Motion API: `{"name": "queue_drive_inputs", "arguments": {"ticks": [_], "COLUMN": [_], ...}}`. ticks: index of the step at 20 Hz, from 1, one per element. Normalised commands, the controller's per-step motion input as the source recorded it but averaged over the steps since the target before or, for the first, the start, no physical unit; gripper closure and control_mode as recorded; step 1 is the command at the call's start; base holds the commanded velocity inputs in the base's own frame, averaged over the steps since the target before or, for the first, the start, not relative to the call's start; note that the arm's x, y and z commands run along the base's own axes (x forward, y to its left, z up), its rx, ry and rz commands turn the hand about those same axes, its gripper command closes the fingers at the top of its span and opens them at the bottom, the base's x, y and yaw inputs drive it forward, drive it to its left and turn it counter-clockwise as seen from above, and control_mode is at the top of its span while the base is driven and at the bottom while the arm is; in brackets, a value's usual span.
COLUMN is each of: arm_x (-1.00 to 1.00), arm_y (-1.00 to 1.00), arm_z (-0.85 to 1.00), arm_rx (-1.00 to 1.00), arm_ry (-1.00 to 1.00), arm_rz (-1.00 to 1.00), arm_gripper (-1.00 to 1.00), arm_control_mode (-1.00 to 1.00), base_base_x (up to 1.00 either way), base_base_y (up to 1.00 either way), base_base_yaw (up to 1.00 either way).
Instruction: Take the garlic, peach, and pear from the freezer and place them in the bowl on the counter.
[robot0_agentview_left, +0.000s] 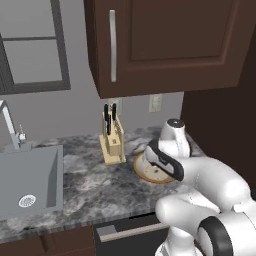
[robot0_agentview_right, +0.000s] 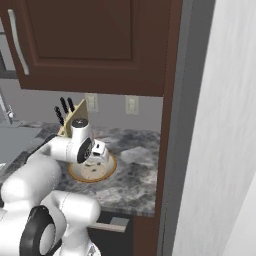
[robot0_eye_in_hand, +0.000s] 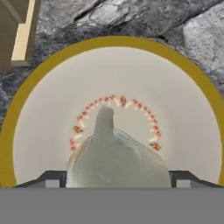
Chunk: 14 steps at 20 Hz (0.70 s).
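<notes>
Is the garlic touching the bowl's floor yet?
Cannot tell. The hand view shows the garlic between the gripper fingertips above the bowl, its underside hidden.

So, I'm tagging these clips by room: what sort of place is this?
A kitchen, rendered: a marbled stone counter with a sink, a knife block, and dark wooden cabinets above.

We find the shallow round cream bowl with a tan rim (robot0_agentview_left: 145, 172) on the dark grey marbled stone counter (robot0_agentview_left: 85, 187), the wooden knife block (robot0_agentview_left: 112, 142) at its ten o'clock, the grey sink basin (robot0_agentview_left: 30, 182) at nine o'clock. The small whitish lumpy garlic bulb (robot0_eye_in_hand: 118, 159) sits over the bowl's middle.
</notes>
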Motion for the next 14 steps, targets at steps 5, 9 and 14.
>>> {"name": "queue_drive_inputs", "arguments": {"ticks": [5,9,14], "arm_x": [0.29,0.29,0.30], "arm_y": [0.00,0.00,0.00], "arm_z": [-0.37,-0.16,-0.16], "arm_rx": [0.00,0.00,0.00], "arm_ry": [0.03,0.05,0.04], "arm_rz": [0.00,0.00,0.00], "arm_gripper": [1.00,1.00,1.00], "arm_control_mode": [-1.00,-1.00,-1.00], "base_base_x": [0.00,0.00,0.00], "base_base_y": [0.00,0.00,0.00], "base_base_yaw": [0.00,0.00,0.00]}}
